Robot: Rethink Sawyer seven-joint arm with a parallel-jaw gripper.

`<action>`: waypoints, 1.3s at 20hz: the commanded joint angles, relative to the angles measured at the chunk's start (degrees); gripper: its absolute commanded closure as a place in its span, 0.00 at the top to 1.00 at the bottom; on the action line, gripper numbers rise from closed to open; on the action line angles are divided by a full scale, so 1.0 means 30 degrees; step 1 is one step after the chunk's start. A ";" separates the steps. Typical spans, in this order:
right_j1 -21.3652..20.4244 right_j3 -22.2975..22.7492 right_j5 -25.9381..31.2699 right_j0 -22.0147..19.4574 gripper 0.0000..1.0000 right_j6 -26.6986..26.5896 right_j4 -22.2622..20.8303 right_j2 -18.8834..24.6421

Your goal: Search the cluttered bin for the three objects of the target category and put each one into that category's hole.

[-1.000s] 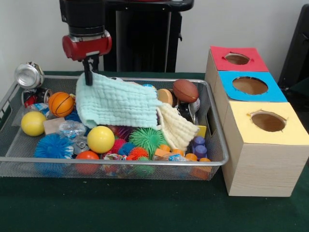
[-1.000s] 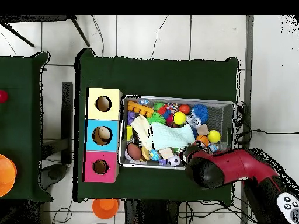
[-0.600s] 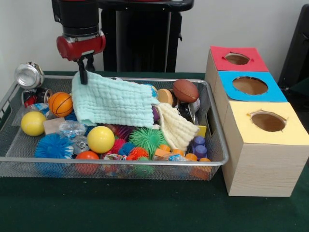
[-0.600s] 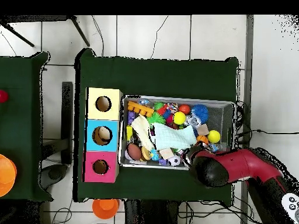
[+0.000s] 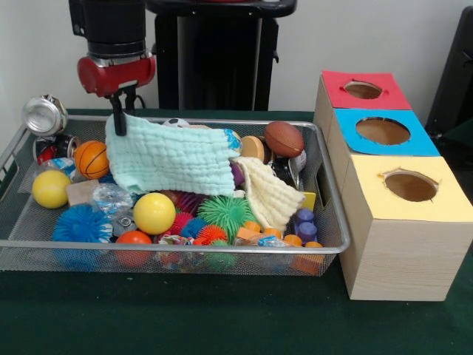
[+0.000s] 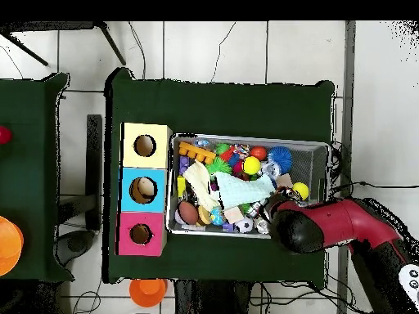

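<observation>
**Cloth dragged toward the left**

Since a second ago the gripper (image 5: pixel 117 111) has shifted left in the front view, pulling the mint cloth (image 5: pixel 171 157) with it; the cloth's corner now stands further left, and a small soccer ball (image 5: pixel 176 123) shows at the bin's far edge. The gripper is clamped on that upper-left corner of the cloth, its dark fingers (image 5: pixel 115 122) narrow around the fabric. The red arm (image 6: pixel 327 229) enters from the lower right of the overhead view.

The cloth drapes across the middle of the wire bin (image 5: pixel 177 251), covering some of the clutter. Just left of it sits a basketball (image 5: pixel 92 159), with a yellow ball (image 5: pixel 50 188) lower left and a crushed can (image 5: pixel 44 115) at the bin's upper-left corner. A second yellow ball (image 5: pixel 154 213) lies below the cloth, a green spiky ball (image 5: pixel 224 212) to its right, and a blue spiky ball (image 5: pixel 81 223) at lower left. A cream cloth (image 5: pixel 272 194) lies right of the mint one, and a football (image 5: pixel 284 138) rests at upper right.

Right of the bin stand three boxes with holes: red (image 5: pixel 363 89), blue (image 5: pixel 382 131), yellow (image 5: pixel 410 185).
</observation>
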 commanded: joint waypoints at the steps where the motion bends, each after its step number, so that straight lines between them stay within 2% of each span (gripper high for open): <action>1: 0.1656 -0.2440 0.2506 -0.0411 0.00 -0.7030 -0.0579 0.0891; 7: 0.2133 -0.2894 0.2886 -0.0615 0.00 -0.8001 -0.0251 0.1073; 16: 0.2771 -0.3946 0.4211 -0.1535 0.00 -1.1536 0.0060 0.1662; 21: 0.2681 -0.3961 0.4519 -0.1487 0.00 -1.2244 0.0080 0.1721; 26: 0.2716 -0.4045 0.5197 -0.2176 0.00 -1.4346 0.0403 0.1933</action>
